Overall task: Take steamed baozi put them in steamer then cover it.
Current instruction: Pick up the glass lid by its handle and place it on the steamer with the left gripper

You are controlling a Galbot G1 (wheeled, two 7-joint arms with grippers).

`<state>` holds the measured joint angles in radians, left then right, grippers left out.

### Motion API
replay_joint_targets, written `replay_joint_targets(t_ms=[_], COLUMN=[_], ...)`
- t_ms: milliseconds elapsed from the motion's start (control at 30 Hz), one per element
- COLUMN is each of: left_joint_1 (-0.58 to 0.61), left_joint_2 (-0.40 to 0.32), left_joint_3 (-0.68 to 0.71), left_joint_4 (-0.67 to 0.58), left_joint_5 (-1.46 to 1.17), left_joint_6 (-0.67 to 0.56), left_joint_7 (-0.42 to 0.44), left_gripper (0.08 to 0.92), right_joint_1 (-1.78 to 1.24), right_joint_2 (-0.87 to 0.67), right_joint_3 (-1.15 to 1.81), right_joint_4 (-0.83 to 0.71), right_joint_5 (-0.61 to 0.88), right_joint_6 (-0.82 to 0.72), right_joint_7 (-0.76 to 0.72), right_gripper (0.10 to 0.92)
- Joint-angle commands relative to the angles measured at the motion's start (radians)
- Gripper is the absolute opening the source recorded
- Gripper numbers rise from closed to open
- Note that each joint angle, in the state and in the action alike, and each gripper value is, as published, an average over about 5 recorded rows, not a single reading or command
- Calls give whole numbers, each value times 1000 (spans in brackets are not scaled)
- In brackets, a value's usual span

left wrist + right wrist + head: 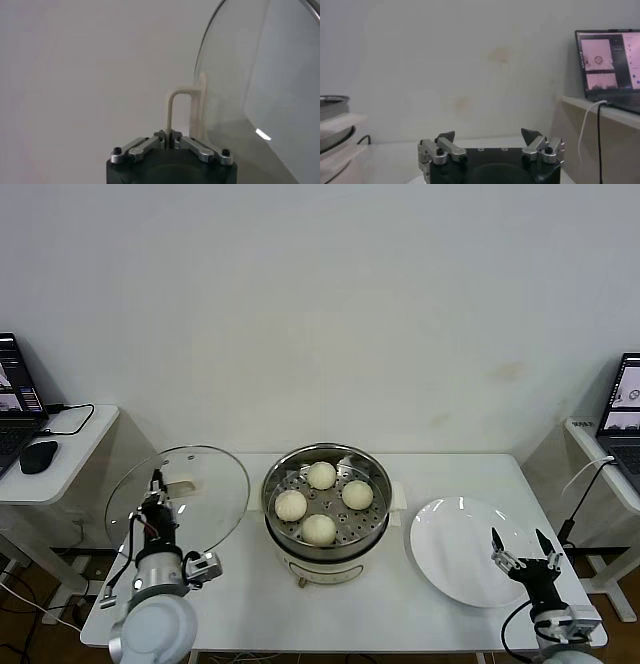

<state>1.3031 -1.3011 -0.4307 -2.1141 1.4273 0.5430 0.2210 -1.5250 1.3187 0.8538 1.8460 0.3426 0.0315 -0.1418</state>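
All four small cream-white steamed baozi (319, 502) already sit in the round stainless-steel steamer (375, 529), so only covering remains: the left gripper (157, 489) is clamped on the clear glass cover's (215, 484) handle, raised beside the steamer, while the right gripper (522, 553) hangs open over the flat white plate (450, 534).

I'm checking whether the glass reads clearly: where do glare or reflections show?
Head view: the cover is see-through, edged by a bright rim, held by the left gripper; the steamer wall shines. Left wrist view: one small white glint on the glass.
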Motion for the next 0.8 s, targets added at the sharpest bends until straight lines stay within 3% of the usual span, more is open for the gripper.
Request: replay_joint_targets(t_ms=[33, 800], left_joint_1=[-44, -284], left_joint_2=[-80, -272], left_joint_3=[176, 429], left_joint_4=[-62, 192], left_joint_5=[105, 219], left_joint_6=[28, 46], left_joint_7=[83, 144], left_gripper=[134, 134], right_joint_1=[-8, -12], right_joint_2=[65, 190], right_joint_3=[0, 4], right_joint_4=[-5, -30], right_joint_5=[-113, -201], right_joint_6=[9, 57], right_joint_7=[0, -1], right_gripper=[823, 823])
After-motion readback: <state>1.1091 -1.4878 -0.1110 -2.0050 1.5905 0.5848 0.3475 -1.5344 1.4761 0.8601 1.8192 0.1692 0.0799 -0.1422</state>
